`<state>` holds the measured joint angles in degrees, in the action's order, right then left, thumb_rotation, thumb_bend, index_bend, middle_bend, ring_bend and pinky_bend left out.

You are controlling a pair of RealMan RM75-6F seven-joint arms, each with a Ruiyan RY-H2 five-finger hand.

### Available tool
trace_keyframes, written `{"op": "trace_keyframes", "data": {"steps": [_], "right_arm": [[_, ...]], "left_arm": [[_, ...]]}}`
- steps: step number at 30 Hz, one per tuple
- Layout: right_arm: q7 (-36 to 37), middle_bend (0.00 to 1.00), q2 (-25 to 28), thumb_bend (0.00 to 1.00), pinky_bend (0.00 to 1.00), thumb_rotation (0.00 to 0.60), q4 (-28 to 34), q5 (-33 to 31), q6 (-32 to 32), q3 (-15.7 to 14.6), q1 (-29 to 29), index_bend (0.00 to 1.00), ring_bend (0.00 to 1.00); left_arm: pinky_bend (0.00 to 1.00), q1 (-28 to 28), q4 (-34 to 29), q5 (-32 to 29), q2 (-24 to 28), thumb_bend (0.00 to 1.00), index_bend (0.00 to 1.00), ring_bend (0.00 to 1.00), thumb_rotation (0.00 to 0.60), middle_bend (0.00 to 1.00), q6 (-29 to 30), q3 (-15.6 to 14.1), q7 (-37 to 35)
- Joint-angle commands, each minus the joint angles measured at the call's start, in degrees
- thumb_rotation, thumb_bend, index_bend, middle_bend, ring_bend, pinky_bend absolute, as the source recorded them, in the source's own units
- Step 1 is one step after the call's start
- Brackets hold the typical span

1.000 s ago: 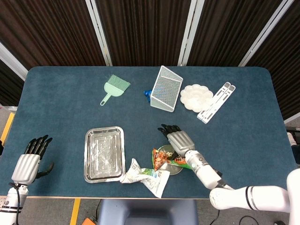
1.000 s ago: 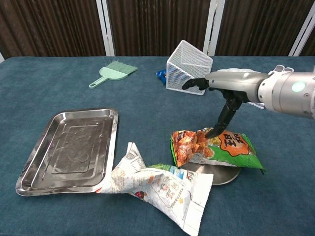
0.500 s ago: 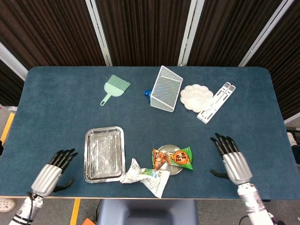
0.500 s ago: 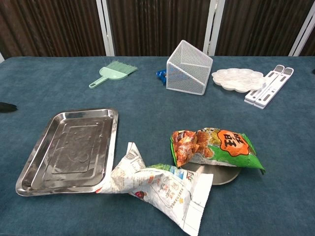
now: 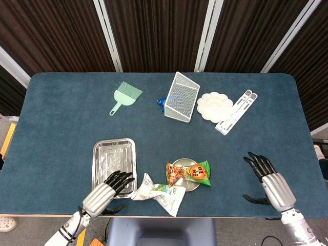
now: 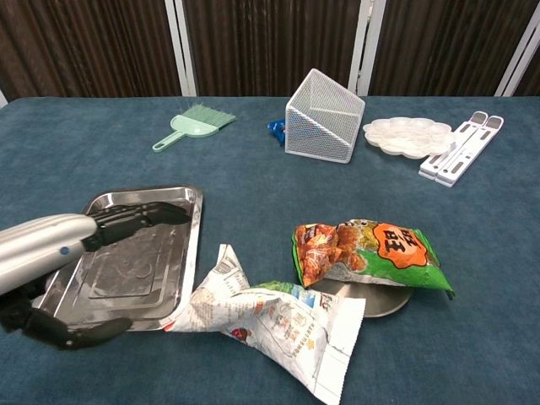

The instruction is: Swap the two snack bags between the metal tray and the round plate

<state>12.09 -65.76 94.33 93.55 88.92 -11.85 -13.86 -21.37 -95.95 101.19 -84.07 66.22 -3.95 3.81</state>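
While the white snack bag lies on the table at the metal tray's four o'clock, left hand, released and empty, should grasp its crumpled middle; right hand is likewise released.

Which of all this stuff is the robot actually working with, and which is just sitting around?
In the job: metal tray, round plate, orange-green snack bag, white snack bag, left hand.

Lying about: green brush, wire basket, white palette, white stand.

Lab test rig: blue felt table, dark curtain backdrop.
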Motion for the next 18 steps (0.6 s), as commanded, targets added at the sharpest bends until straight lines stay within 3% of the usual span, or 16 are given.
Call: {"op": "trace_keyframes", "data": {"steps": [1, 9, 18], "right_arm": [[1.3, 0.0, 1.0, 0.13, 0.0, 0.6, 0.2, 0.2, -1.5, 0.5, 0.0, 0.0, 0.0], [1.5, 0.0, 1.4, 0.13, 0.0, 0.6, 0.4, 0.4, -3.5, 2.0, 0.6, 0.0, 0.0], [1.2, 0.0, 1.8, 0.13, 0.0, 0.6, 1.1, -0.2, -6.2, 3.4, 0.9, 0.0, 0.0]], "left_arm": [[0.02, -2.2, -0.8, -2.2, -3.5, 0.35, 0.0, 0.0, 0.6, 0.0, -3.6, 1.6, 4.2], [0.02, -5.8, -1.3, -8.4, -9.0, 0.35, 0.0, 0.0, 0.6, 0.0, -10.7, 3.9, 13.0], [0.07, -9.8, 5.6, -11.2, -15.8, 0.36, 0.0, 0.0, 0.6, 0.0, -13.8, 6.1, 18.7]]}}
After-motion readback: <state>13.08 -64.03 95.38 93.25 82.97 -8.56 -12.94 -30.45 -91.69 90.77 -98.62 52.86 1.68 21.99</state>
